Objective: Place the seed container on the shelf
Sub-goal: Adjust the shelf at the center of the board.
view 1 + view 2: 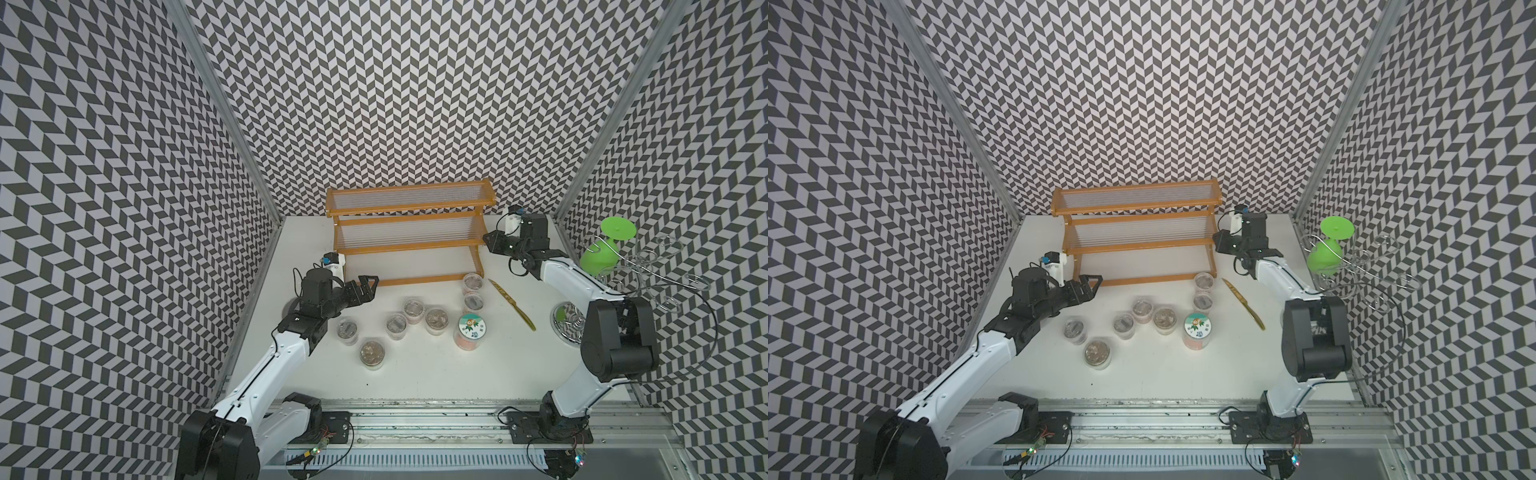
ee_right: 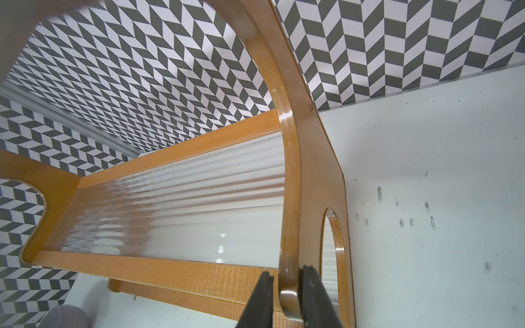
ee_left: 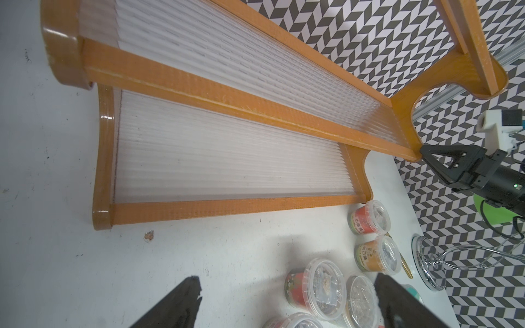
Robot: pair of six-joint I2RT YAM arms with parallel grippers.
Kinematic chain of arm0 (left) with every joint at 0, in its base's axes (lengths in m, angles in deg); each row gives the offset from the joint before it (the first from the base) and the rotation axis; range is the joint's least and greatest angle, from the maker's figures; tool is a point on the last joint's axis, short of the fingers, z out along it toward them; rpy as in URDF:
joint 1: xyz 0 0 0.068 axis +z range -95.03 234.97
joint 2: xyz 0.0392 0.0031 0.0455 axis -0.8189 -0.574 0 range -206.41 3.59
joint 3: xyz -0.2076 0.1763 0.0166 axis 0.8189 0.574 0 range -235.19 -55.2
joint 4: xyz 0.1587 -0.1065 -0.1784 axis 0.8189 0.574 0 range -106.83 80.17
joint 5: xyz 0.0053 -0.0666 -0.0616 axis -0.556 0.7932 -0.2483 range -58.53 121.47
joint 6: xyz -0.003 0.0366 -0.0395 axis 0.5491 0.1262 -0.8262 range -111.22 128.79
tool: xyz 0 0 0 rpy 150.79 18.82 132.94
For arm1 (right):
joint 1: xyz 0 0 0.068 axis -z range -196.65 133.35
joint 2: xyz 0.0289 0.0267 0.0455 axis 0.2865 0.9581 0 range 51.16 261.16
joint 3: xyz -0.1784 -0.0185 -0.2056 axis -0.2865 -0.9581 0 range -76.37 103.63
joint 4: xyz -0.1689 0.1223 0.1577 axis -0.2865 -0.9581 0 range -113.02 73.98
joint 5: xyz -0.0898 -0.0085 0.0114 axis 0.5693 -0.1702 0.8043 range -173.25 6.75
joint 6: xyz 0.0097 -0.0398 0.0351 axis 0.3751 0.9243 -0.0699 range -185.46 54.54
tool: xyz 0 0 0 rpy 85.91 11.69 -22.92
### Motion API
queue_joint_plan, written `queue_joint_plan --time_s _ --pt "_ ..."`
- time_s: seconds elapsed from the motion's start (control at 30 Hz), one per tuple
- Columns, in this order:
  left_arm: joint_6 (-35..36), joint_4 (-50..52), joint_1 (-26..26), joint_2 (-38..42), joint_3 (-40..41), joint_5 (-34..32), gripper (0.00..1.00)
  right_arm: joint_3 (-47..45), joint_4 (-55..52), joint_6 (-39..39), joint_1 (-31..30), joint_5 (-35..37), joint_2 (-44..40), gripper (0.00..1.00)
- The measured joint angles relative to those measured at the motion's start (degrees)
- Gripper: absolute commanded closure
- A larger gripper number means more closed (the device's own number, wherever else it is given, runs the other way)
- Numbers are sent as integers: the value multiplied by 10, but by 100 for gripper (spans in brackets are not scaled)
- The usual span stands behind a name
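Right gripper [image 2: 285, 286] jaws clamp the shelf [image 1: 409, 247] by its side panel, probably steadying it; left gripper [image 1: 370, 286] jaws gape, empty. Seed containers [image 1: 435, 318] sit on the bench [image 1: 415, 374], none shelved.

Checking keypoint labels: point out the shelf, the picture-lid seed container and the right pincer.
shelf [image 1: 405, 230], in a top view, bare ribbed middle tier.
picture-lid seed container [image 1: 472, 328], in a top view, centre of lid.
right pincer [image 2: 287, 272], right wrist view, midway between fingertips, on the shelf's end panel.
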Motion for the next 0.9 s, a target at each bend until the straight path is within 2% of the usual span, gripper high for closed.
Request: queue_joint_plan --time_s 0.3,0.6,0.67,0.73,0.9 --pt "0 0 0 0 0 0 0 46 -33 7 0 10 24 85" --pt "0 1 0 0 0 0 0 -3 -28 16 -5 23 -19 87" --pt "1 0 0 0 0 0 0 -17 -29 19 -5 24 -32 81" --pt "2 0 0 0 0 0 0 -19 -32 23 -5 24 -35 80" --pt "10 1 0 -1 0 2 0 2 -67 34 -5 25 -35 65"
